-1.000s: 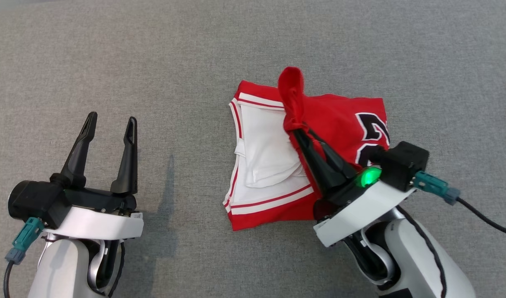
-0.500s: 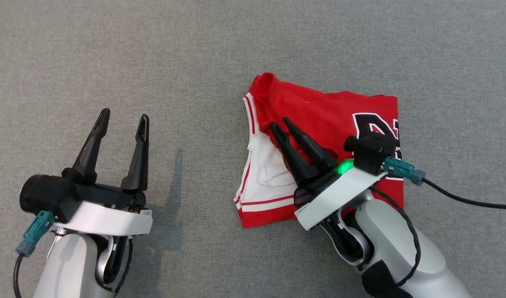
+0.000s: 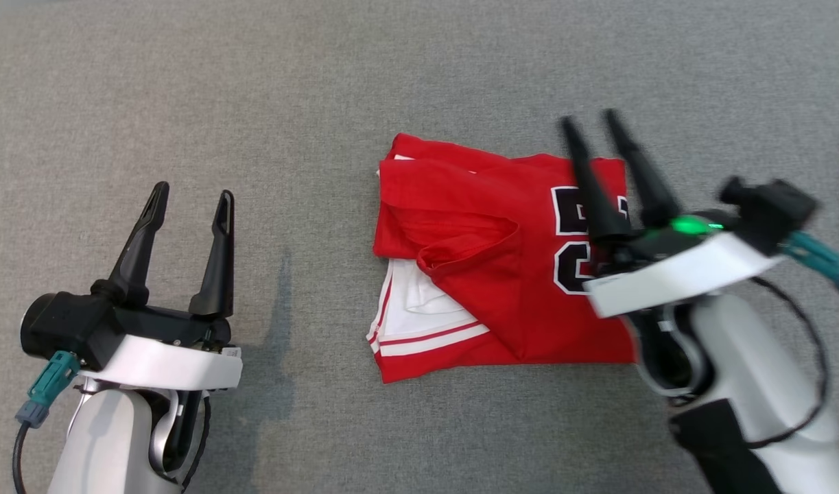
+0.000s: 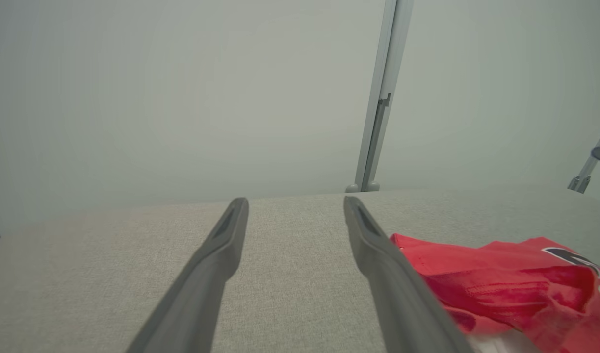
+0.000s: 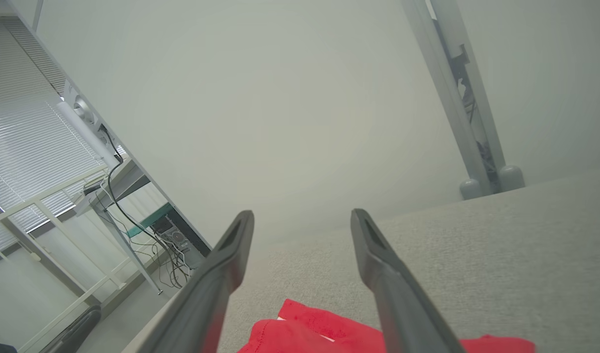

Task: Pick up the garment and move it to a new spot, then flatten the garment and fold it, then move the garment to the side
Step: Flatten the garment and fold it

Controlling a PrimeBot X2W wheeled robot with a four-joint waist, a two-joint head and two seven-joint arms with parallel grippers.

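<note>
While my right gripper (image 3: 588,118) and left gripper (image 3: 191,191) gape wide and empty, the garment (image 3: 460,199) lies under my right fingers (image 3: 591,189), well beside my left; snagging its rumpled flap (image 3: 470,240) could undo the fold.

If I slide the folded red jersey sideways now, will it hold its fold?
Probably not well: the jersey looks floppy, its top flap lying rumpled and loose. Pushed at one edge, the layers would likely bunch rather than travel together. Lifted by one corner, it would probably sag open.

surface: grey cloth (image 3: 419,62) | metal post (image 4: 377,122) | window blinds (image 5: 20,147) | cables (image 5: 174,269)
</note>
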